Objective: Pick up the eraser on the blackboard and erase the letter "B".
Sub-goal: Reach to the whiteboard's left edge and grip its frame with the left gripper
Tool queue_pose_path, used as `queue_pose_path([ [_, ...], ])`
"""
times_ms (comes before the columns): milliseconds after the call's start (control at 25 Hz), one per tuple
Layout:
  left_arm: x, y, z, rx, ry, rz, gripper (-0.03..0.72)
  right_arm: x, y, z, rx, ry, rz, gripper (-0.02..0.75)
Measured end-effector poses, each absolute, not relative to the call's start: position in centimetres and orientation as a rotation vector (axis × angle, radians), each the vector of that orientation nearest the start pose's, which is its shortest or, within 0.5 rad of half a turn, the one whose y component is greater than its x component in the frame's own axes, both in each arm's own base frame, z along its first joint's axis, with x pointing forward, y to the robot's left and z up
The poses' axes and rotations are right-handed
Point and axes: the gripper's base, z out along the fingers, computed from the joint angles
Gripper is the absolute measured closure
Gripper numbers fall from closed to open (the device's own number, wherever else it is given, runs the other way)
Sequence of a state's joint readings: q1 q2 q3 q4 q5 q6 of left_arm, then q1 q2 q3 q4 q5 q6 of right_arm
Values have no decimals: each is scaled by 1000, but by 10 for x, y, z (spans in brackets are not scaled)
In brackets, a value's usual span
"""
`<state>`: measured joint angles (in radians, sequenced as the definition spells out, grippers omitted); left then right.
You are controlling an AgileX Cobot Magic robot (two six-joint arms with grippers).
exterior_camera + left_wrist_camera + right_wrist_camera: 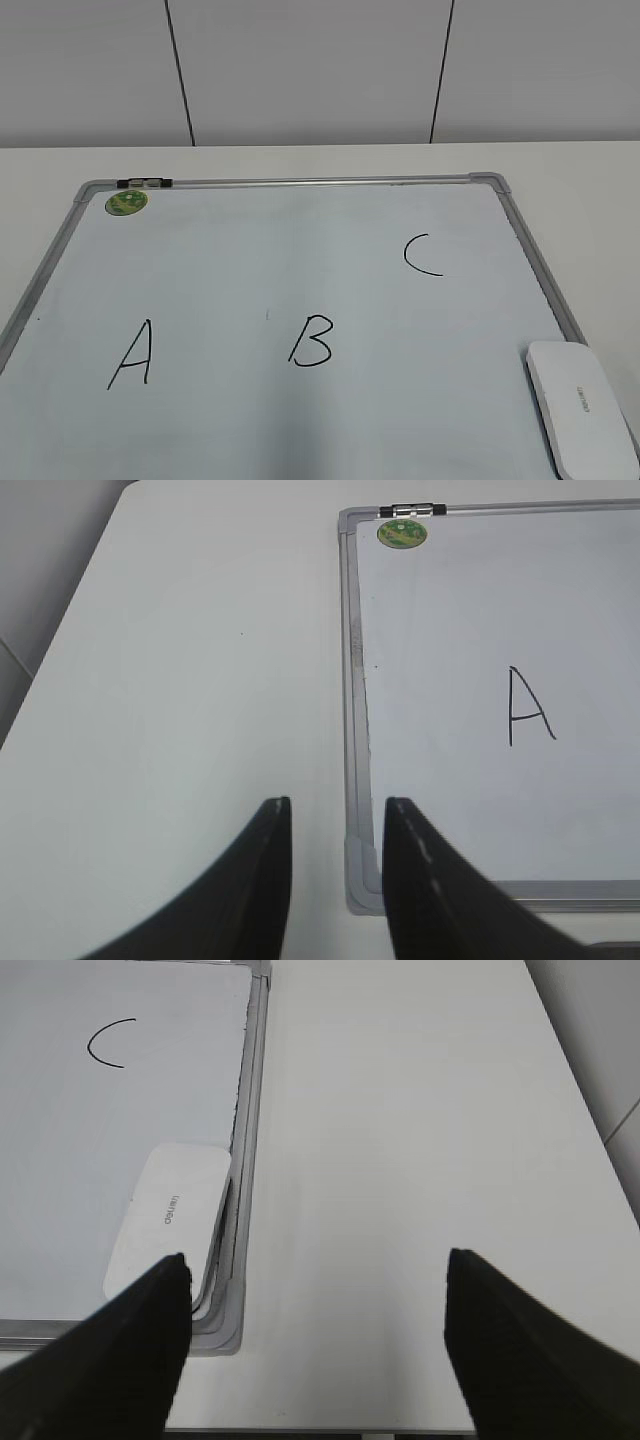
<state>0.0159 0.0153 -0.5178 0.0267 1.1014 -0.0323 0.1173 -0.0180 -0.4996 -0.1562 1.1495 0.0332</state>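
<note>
The blackboard (pixel 300 260) is a white board in a grey frame, lying flat on the table. It bears the black letters A (pixel 132 354), "B" (pixel 312 342) and C (pixel 421 254). The white eraser (pixel 580 405) lies on the board's near right corner; it also shows in the right wrist view (pixel 168 1218). My left gripper (pixel 336 805) is open and empty above the board's near left corner (pixel 362 875). My right gripper (pixel 318 1258) is wide open and empty over bare table, right of the eraser. Neither gripper shows in the exterior view.
A round green sticker (pixel 126 202) and a black clip (pixel 145 183) sit at the board's far left corner. White table (pixel 420 1140) lies to the right of the board and also to its left (pixel 180 680). A grey panelled wall (pixel 320 70) stands behind.
</note>
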Motion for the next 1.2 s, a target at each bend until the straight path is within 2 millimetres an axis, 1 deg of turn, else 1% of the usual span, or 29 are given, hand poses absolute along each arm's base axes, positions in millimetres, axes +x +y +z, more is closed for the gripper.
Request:
queue_pose_path([
  [520, -6, 2, 279, -52, 2084, 22, 445, -10, -14, 271, -71, 2105, -99, 151],
  [680, -1, 2, 288, -51, 2060, 22, 445, -10, -14, 271, -71, 2105, -99, 151],
  [760, 8, 2, 296, -50, 2062, 22, 445, -10, -14, 271, -71, 2105, -99, 151],
  [880, 27, 2, 302, -49, 2120, 23, 445, -10, -14, 271, -71, 2105, -99, 151],
  [1200, 94, 1, 308, -68, 2353, -13, 445, -10, -14, 271, -71, 2105, -99, 151],
])
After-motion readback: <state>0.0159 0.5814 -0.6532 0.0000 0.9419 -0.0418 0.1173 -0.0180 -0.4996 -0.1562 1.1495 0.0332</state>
